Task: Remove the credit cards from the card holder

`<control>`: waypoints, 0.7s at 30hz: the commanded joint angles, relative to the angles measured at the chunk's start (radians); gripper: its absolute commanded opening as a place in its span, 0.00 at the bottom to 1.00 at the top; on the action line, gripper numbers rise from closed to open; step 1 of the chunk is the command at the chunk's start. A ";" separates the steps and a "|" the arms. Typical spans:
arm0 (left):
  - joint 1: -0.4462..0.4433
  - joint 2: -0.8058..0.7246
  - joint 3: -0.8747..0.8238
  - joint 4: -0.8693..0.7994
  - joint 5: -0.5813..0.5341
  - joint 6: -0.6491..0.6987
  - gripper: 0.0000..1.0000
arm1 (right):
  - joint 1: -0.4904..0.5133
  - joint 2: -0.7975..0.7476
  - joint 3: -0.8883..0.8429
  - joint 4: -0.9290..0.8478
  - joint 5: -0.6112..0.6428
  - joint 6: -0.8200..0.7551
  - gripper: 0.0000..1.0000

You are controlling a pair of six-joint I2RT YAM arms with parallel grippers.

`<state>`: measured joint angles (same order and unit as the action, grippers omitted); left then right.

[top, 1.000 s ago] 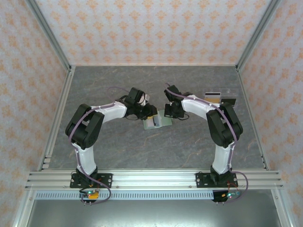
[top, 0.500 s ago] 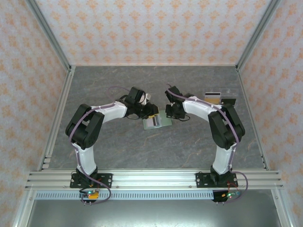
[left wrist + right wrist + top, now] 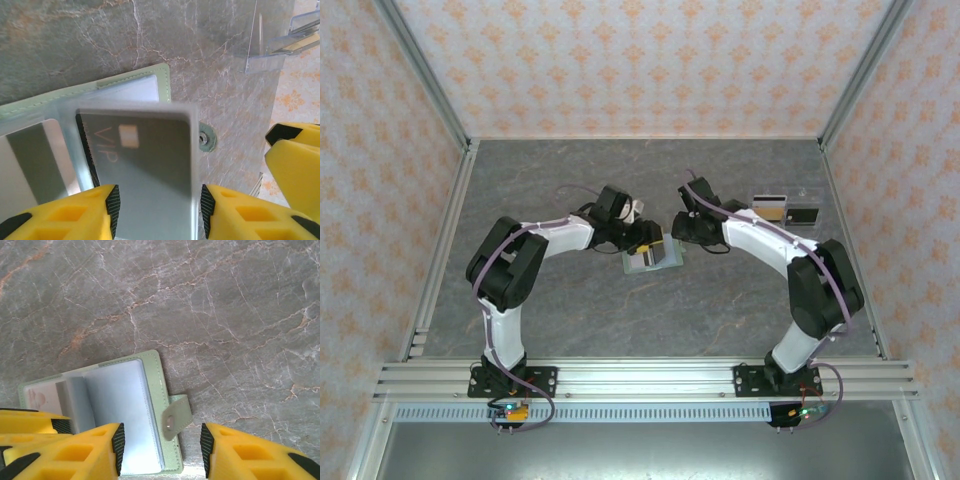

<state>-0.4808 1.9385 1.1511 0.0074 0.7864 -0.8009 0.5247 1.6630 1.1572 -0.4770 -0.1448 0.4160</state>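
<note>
At worktop [image 3: 570,300] centre, open holder [image 3: 125,410]; left hand [image 3: 157,210] straddles one card [image 3: 145,165], grip unclear; right hand [image 3: 160,450] open, empty; two cards [image 3: 770,204] already out.

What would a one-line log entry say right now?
left gripper: open, grey VIP card in the gap | right gripper: open above card holder | card holder: unfolded on table

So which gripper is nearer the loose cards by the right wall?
The right gripper, left of the loose cards; the left gripper is farther, over the wallet.
</note>
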 commanded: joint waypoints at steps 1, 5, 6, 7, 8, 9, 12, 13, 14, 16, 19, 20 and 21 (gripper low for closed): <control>-0.003 -0.001 0.036 0.017 0.007 -0.002 0.49 | 0.000 -0.039 -0.019 0.009 0.031 0.017 0.46; 0.009 -0.023 0.015 -0.008 -0.047 0.004 0.49 | 0.001 -0.025 -0.016 0.006 -0.008 0.003 0.44; 0.015 -0.053 0.003 -0.009 -0.062 -0.001 0.49 | 0.000 -0.016 -0.014 0.006 -0.027 -0.002 0.42; 0.020 -0.063 -0.008 -0.009 -0.077 -0.004 0.47 | 0.000 -0.004 -0.009 0.007 -0.051 -0.008 0.40; 0.024 -0.067 -0.015 -0.015 -0.091 -0.004 0.45 | 0.000 0.011 -0.002 0.005 -0.079 -0.012 0.38; 0.027 -0.068 -0.017 -0.028 -0.107 -0.004 0.43 | 0.000 0.024 0.002 0.006 -0.095 -0.014 0.35; 0.029 -0.048 -0.019 -0.044 -0.118 -0.012 0.36 | 0.000 0.073 0.022 0.005 -0.129 -0.012 0.27; 0.028 -0.038 -0.021 -0.034 -0.112 -0.022 0.34 | 0.000 0.092 0.031 0.001 -0.135 -0.011 0.24; 0.028 -0.036 -0.019 -0.028 -0.109 -0.028 0.32 | 0.001 0.106 0.037 0.000 -0.141 -0.010 0.22; 0.028 -0.001 -0.015 -0.028 -0.111 -0.037 0.30 | 0.001 0.132 0.049 -0.002 -0.151 -0.006 0.21; 0.026 0.019 -0.003 -0.025 -0.102 -0.043 0.26 | 0.001 0.166 0.067 -0.003 -0.166 -0.004 0.19; 0.025 0.024 0.002 -0.026 -0.098 -0.043 0.26 | 0.002 0.173 0.071 -0.003 -0.169 -0.004 0.19; 0.024 0.030 0.006 -0.030 -0.096 -0.043 0.25 | 0.002 0.183 0.075 -0.005 -0.170 -0.003 0.19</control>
<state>-0.4538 1.9369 1.1439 -0.0071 0.6979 -0.8345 0.5247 1.8221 1.1923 -0.4728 -0.2977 0.4072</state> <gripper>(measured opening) 0.257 0.189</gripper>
